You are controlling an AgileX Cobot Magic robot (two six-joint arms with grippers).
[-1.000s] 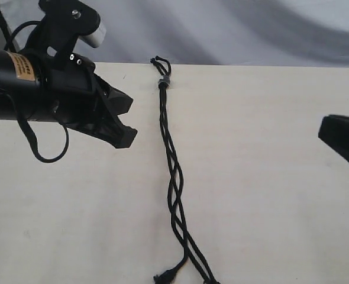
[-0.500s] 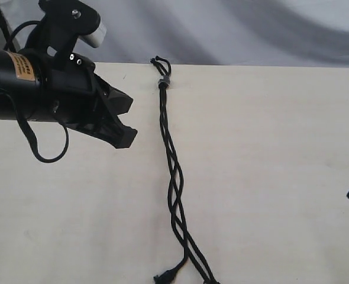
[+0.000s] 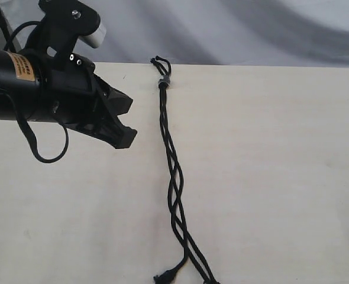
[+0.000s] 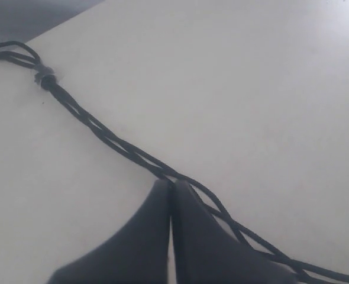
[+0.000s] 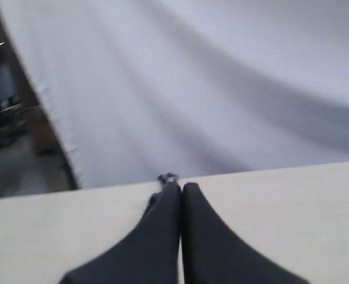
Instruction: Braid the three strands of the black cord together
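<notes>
- Black and clamped tight, the left gripper [image 3: 125, 136] hangs over the left part of the pale wooden table [image 3: 281, 177]. Its two fingers [image 4: 145, 242] press flat together with only a hairline seam between them, and they grasp nothing.
- It sits to the left of the black cord [image 3: 173, 177], clear of it in the exterior view.
- Down the middle of the table lies the cord, with its knot [image 3: 162, 83] and small loops at the far edge.
- Below the knot the three strands [image 3: 177, 204] cross loosely over one another, and one tip curls off to the left at the near edge.
- Outside the exterior view, the right gripper [image 5: 181, 187] appears only to its wrist camera. Its fingers are closed against each other and empty, pointing at the far table edge and a grey cloth [image 5: 233, 89].
</notes>
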